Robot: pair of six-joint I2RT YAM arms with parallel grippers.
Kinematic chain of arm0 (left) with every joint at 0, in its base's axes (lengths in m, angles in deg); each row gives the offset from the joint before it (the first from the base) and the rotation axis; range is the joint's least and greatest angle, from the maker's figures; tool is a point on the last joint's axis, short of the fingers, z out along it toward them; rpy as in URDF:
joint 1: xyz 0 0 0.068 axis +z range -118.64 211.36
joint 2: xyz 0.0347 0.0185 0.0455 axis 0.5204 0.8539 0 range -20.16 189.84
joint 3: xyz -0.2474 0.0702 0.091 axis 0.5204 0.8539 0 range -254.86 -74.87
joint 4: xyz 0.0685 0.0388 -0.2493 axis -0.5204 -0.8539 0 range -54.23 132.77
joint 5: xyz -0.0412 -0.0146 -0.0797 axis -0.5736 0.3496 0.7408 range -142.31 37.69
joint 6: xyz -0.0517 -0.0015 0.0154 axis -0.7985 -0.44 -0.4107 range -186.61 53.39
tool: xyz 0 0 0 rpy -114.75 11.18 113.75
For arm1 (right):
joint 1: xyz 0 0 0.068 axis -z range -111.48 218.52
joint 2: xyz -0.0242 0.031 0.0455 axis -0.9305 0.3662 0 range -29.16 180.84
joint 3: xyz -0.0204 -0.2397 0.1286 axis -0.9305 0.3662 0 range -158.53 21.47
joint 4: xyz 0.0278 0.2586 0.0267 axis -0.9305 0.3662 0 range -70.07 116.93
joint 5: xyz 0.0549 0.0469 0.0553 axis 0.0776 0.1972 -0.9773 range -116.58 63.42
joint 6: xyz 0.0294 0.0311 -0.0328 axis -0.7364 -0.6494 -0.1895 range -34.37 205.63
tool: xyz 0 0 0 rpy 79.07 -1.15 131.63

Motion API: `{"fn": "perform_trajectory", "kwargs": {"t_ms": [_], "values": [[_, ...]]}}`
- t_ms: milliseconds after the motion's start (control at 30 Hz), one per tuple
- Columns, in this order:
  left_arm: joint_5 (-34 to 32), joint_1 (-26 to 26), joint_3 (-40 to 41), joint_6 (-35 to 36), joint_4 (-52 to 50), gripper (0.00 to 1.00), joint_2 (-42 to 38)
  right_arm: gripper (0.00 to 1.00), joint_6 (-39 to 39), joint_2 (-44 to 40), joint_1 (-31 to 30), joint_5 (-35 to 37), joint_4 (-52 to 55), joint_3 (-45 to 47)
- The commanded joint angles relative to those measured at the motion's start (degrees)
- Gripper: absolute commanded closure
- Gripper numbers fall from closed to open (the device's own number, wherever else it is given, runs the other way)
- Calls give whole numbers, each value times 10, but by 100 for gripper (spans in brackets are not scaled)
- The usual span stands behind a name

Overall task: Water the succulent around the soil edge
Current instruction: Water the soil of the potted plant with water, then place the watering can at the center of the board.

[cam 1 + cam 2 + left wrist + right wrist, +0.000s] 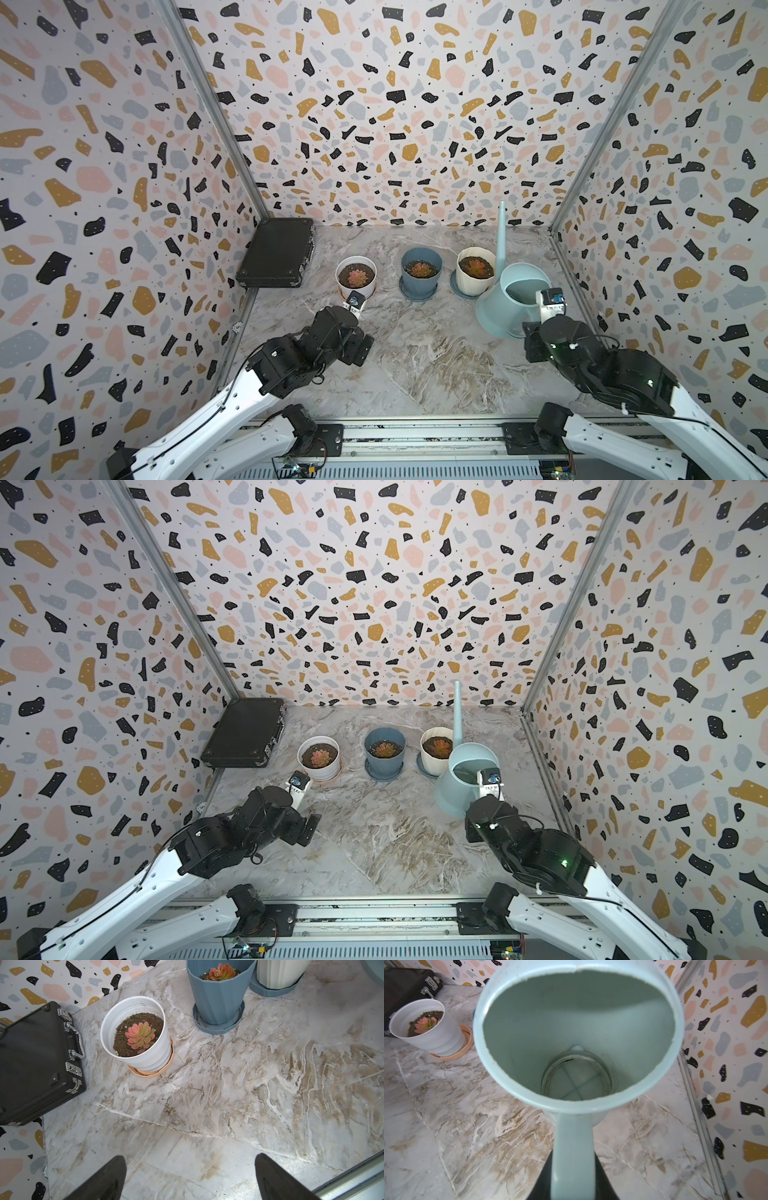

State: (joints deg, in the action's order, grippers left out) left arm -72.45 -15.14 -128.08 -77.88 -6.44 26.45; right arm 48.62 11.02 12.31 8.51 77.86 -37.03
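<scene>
Lining the marble tabletop (415,353), terrazzo-patterned walls (395,104) enclose three sides.

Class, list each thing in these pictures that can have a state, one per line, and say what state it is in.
Watering can: upright, spout up, handle gripped.
Right gripper: shut on the handle.
Left gripper: open, empty.
Black case: closed, lying flat.
White pot: upright on a peach saucer.
Blue pot: upright on a blue saucer.
Cream pot: upright on a blue saucer.
</scene>
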Motion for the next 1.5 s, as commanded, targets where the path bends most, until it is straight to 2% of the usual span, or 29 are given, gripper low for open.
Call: {"fn": "perform_trajectory", "kwargs": {"t_ms": [0, 133, 267, 433, 567, 733, 967, 1100, 1467], "values": [[-35, 4, -23, 23, 0, 1, 0, 100, -49, 24, -69, 98, -139, 19], [-48, 8, -38, 28, -5, 0, 5, 100, -108, 82, -169, 199, -156, 38], [-48, 16, -41, 27, -14, 1, -3, 100, -191, 138, -243, 266, -136, 39], [-47, 18, -43, 26, -23, 1, -13, 100, -341, 209, -313, 330, -35, -3], [-44, 19, -47, 24, -26, 1, -16, 100, -482, 251, -334, 326, 79, -45], [-39, 18, -46, 23, -32, 1, -22, 100, -572, 278, -335, 301, 148, -98], [-31, 18, -30, 19, -31, 1, -34, 100, -644, 276, -321, 216, 153, -87], [-30, 18, -24, 19, -32, 1, -39, 100, -654, 307, -311, 181, 153, -93], [-32, 18, -10, 21, -34, 1, -49, 100, -538, 356, -233, 103, 16, -76]]}}
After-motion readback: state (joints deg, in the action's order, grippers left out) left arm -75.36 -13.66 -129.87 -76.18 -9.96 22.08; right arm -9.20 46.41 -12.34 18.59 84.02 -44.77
